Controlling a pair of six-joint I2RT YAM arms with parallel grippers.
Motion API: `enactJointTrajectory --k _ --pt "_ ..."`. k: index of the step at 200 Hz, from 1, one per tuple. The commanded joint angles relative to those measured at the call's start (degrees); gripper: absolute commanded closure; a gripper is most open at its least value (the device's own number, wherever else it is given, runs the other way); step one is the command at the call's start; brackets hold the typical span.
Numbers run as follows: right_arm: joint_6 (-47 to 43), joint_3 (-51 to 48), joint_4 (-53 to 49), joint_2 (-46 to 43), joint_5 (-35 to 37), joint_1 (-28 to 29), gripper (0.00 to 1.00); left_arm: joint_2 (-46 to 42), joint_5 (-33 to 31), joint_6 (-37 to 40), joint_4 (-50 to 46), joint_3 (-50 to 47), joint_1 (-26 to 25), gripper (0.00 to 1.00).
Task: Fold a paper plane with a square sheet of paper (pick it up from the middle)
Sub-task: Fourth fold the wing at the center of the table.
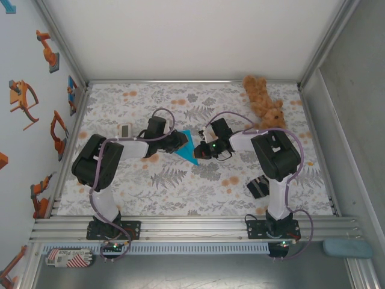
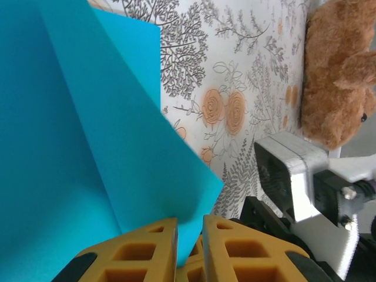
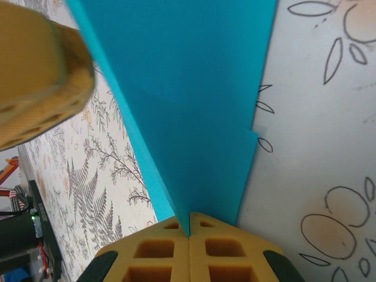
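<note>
My floral-patterned tabletop (image 1: 180,192) carries a brown teddy bear (image 1: 264,102) at its far right corner, a small white device (image 1: 127,130) on the left and a dark striped cloth (image 1: 258,186) near right.

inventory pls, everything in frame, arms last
square sheet of paper: 1, cyan-blue, folded to a triangle, mid-table between the grippers
teddy bear: 1, brown, far right corner of the table
striped cloth: 1, dark, on the table by the right arm
small device: 1, white, on the table just beyond the left forearm
tablecloth: 1, white floral, covers the table
striped item: 1, red-white, off the table, near left
pad: 1, grey-blue, off the table, near right
left gripper: yellow fingers, paper corner between them, clamping unclear
right gripper: yellow fingers, shut on the paper's edge
</note>
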Motion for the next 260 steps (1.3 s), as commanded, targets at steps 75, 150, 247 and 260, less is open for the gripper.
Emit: enactJointTrajectory --k 75,150,247,260 --pt "0.1 -1.2 -2.2 2.2 1.9 -0.5 0.85 3.0 -0.4 -0.1 -3.0 3.9 -0.4 0.84" --pt "0.0 -2.1 -2.3 2.3 1.5 -1.0 0.91 4.5 0.2 0.2 -4.4 6.4 -0.4 0.83" --pt "-1.5 -2.2 -2.5 2.2 -0.1 -1.6 0.95 -0.8 -2.6 3.9 -10.0 1.9 0.7 0.67" --pt "-2.1 -2.0 -3.1 2.2 0.0 -1.7 0.95 -0.4 -2.2 4.4 -10.8 2.4 0.6 0.64"
